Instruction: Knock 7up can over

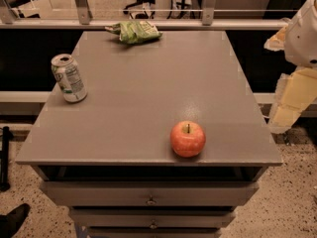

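The 7up can (69, 78) stands upright near the left edge of the grey table (163, 78). It has a green and white label and a silver top. My gripper (290, 103) hangs at the far right of the view, off the table's right side and beyond its edge. It is pale yellow under a white arm segment (303, 31). It is far from the can, with the whole table width between them. It holds nothing that I can see.
A red apple (187, 138) sits near the table's front edge, right of centre. A green and white snack bag (134, 31) lies at the back edge. Drawers (148, 195) are below the tabletop. A railing (148, 21) runs behind.
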Motion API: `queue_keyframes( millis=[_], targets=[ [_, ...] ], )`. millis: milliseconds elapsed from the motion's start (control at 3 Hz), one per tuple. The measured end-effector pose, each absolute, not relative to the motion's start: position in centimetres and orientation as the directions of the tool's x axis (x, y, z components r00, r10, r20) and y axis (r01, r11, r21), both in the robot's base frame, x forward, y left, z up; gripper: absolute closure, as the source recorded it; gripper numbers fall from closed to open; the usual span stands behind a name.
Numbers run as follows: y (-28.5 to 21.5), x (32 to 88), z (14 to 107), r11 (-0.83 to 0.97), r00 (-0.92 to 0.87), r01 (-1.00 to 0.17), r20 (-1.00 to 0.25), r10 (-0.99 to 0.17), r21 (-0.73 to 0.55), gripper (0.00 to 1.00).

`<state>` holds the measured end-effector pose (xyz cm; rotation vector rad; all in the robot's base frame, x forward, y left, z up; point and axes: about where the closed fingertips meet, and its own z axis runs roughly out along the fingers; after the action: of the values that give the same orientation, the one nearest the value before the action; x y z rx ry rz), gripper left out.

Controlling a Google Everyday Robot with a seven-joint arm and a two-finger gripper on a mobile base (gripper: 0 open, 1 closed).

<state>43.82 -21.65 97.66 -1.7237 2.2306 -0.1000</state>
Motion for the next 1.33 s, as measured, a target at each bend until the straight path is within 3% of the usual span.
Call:
queue_keyframes(
  millis=[333,667,1000,1333],
  targets=[
    [-21.7,43.8,97.7,0.27,-0.221,-0.931,-0.207,-0.953,-0.247,0.0],
    [-20.4,45.4,96.5,0.292,-0.222,-0.929,-0.291,-0.931,-0.226,0.0],
    [-12.7,49.7,91.2,0.295,-0.199,-0.949,-0.514,-0.834,-0.111,0.0],
    [-7.7,51.6,88.9,0.273,-0.181,-0.96,-0.613,-0.769,-0.059,0.0]
  ],
)
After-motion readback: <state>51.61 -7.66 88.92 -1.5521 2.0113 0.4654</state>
